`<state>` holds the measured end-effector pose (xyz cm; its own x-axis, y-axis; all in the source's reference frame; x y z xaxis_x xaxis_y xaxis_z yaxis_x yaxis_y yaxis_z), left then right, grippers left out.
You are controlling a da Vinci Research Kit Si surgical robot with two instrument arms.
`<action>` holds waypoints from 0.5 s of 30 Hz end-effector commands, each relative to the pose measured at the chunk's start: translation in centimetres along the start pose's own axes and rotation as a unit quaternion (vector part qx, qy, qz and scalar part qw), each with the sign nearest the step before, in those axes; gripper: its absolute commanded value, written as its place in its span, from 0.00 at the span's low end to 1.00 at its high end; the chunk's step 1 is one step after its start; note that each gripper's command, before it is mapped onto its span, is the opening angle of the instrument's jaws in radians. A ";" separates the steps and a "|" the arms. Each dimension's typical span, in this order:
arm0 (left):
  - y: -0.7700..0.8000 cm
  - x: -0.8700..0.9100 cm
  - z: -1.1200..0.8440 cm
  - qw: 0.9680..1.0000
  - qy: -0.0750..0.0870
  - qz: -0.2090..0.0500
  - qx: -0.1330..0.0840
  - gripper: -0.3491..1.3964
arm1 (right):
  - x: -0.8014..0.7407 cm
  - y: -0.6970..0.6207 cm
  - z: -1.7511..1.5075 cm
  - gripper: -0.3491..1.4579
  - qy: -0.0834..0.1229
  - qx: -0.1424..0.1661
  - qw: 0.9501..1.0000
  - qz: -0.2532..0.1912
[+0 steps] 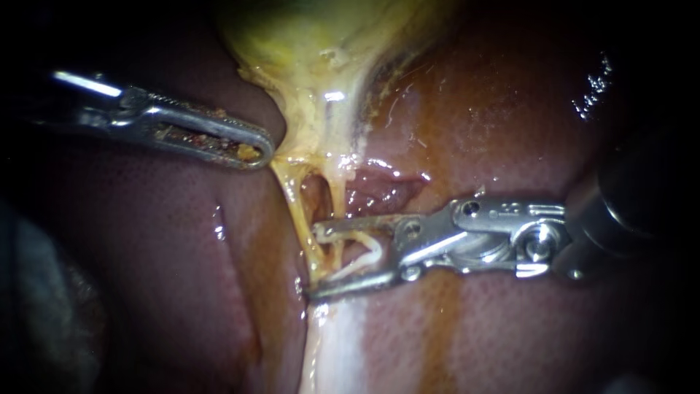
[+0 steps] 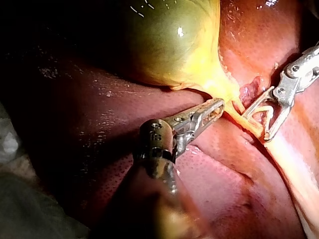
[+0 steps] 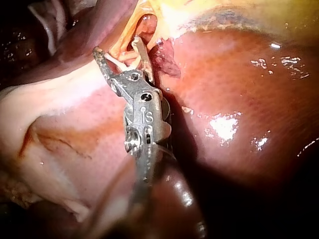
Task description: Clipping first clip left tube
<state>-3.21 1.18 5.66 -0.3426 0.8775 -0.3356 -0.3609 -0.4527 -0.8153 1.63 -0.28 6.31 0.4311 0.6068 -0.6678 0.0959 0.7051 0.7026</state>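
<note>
The yellow-green gallbladder (image 1: 321,44) narrows to a neck from which two thin yellow tubes run down: the left tube (image 1: 295,208) and the right tube (image 1: 337,201). My left instrument (image 1: 255,152) comes in from the left, its jaws shut on the edge of the gallbladder neck (image 2: 225,94), as the left wrist view also shows for this instrument (image 2: 214,107). My right instrument (image 1: 317,259) stands with jaws wide open in front of the right tube, its tips just reaching the left tube. A white V-shaped clip (image 1: 368,252) sits open inside those jaws, as with the clip (image 3: 122,62) in the right instrument (image 3: 119,55).
Dark red liver (image 1: 510,109) lies all around. A raw red patch (image 1: 379,186) sits just right of the tubes. A pale band of tissue (image 1: 328,350) runs down below the right instrument's jaws. Greyish cloth (image 1: 36,306) lies at the far left.
</note>
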 end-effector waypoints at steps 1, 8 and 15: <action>0.00 0.00 0.00 1.000 0.000 0.000 0.000 0.00 | 0.01 0.00 0.03 0.47 -0.001 0.001 1.000 -0.001; 0.01 0.00 0.00 1.000 0.000 0.000 0.000 0.00 | 0.08 -0.06 0.21 0.46 0.000 0.021 1.000 -0.008; 0.01 0.00 0.00 1.000 0.000 0.000 0.001 0.00 | 0.17 -0.12 0.39 0.46 0.006 0.026 1.000 -0.010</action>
<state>-3.22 1.17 5.65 -0.3419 0.8779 -0.3354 -0.3619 -0.4524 -0.8151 2.06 -0.42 6.20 0.4169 0.5978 -0.6847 0.1531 0.6963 0.7012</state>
